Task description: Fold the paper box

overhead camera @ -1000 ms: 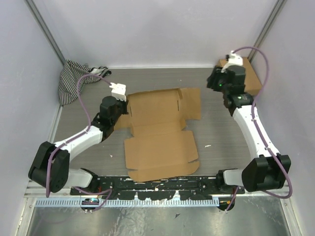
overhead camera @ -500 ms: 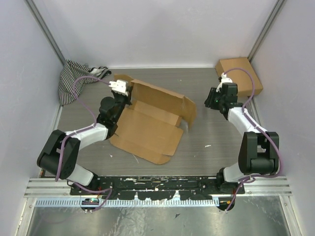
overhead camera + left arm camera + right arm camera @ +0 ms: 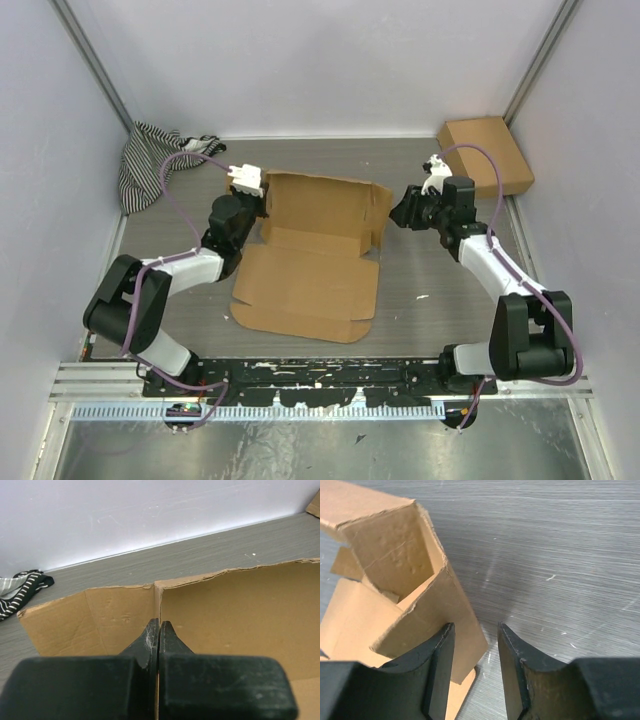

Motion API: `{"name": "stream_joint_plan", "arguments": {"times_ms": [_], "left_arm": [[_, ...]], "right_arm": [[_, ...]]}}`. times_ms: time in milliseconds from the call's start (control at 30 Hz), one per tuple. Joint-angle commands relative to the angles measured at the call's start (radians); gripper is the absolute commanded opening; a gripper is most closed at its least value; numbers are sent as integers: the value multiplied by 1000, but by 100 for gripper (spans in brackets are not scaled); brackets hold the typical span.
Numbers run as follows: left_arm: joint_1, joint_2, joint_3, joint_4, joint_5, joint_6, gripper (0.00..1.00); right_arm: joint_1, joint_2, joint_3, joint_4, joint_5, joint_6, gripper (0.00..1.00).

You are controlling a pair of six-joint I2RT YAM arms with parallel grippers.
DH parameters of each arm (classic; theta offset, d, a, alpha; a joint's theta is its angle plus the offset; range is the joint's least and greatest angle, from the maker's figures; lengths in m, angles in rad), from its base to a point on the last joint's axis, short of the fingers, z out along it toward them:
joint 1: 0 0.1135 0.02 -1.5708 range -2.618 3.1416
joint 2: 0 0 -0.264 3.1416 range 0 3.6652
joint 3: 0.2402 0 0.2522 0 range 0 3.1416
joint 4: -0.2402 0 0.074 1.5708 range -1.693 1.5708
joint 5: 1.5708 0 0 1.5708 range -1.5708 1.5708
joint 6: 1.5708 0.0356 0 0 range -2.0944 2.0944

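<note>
The plain brown cardboard mailer sheet (image 3: pixel 310 285) is seen in the middle of the grey desk (image 3: pixel 440 270), its far panel and side flaps raised and its near panel flat. The left hand (image 3: pixel 158 627) is closed tight at the raised panel's left corner fold; whether card is pinched cannot be told. The right hand (image 3: pixel 476 630) is held part-open and empty beside the right flap.

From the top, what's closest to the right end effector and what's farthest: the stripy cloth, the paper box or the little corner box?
1. paper box, mid-table, its flap just beside the right end effector.
2. small brown box, back right corner.
3. striped cloth, back left corner, farthest.
</note>
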Motion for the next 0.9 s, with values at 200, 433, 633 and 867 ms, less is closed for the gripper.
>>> {"name": "stream_joint_plan", "arguments": {"times_ms": [200,433,633,867], "left_arm": [[3,16,-21,132,23,-10,0],[3,55,-121,323,42,0,0],[4,166,-199,561,77,27,0],[2,167,-202,561,110,13,0]], "right_arm": [[27,81,50,65,-173,-39,46],[50,69,46,83,-217,-63,47],[83,62,52,70,-216,-88,48],[106,79,63,61,-210,-103,48]]}}
